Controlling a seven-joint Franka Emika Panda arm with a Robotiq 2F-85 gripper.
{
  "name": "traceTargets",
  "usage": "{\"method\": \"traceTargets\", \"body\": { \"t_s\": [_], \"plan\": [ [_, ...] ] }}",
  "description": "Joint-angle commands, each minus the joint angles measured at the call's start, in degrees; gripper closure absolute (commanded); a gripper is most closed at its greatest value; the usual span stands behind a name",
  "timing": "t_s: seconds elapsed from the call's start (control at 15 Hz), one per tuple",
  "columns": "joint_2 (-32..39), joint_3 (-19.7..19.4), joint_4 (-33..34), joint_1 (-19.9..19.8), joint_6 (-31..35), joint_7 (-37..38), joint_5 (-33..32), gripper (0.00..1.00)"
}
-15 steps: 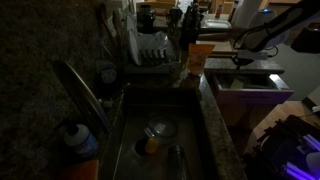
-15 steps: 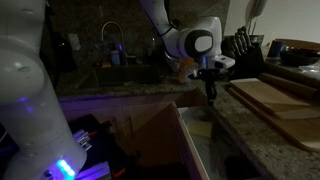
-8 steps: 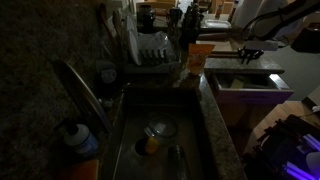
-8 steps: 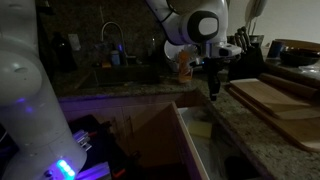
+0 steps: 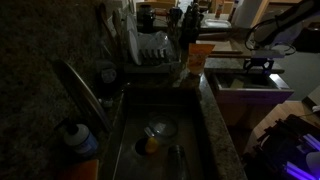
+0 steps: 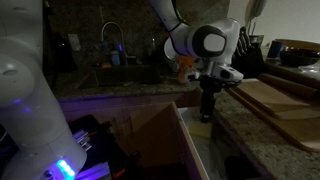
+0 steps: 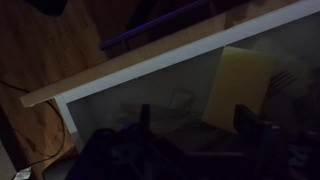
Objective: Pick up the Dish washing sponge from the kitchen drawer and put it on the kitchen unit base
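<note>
A flat yellow dish washing sponge [image 7: 238, 88] lies inside the open white kitchen drawer [image 7: 130, 72]. In the wrist view my gripper [image 7: 193, 110] hangs just above the drawer, jaws spread wide and empty, with the sponge ahead of its right finger [image 7: 243, 120]. In both exterior views the gripper [image 6: 207, 108] [image 5: 258, 68] points down over the drawer [image 6: 190, 140] [image 5: 245, 88], beside the granite kitchen unit top [image 6: 250, 135]. The scene is very dark.
A sink [image 5: 150, 135] with a cup and faucet [image 6: 115, 40] lies beside the drawer. A dish rack [image 5: 150, 50] and an orange container [image 5: 200, 55] stand behind. Wooden cutting boards [image 6: 275, 100] and a knife block [image 6: 243, 45] sit on the counter.
The gripper has gone from shut to open and has come across to hang over the open drawer.
</note>
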Motion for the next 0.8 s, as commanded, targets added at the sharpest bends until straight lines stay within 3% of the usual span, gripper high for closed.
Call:
{"method": "traceTargets", "body": {
  "t_s": [0.0,0.4,0.53,0.6,0.73],
  "plan": [
    [0.1,2.5,-3.7,-1.8,10.6,-4.3,3.3,0.0],
    [7.4,5.6,-7.6,-2.0,32.6,-10.2,7.7,0.0],
    [10.7,4.6,-6.7,-1.1,35.0,-8.5,8.4,0.0],
    [8.2,3.9,-7.2,0.3,32.0,-8.3,7.8,0.0],
    [9.7,3.7,-7.0,0.5,32.7,-8.4,7.9,0.0]
  ]
}}
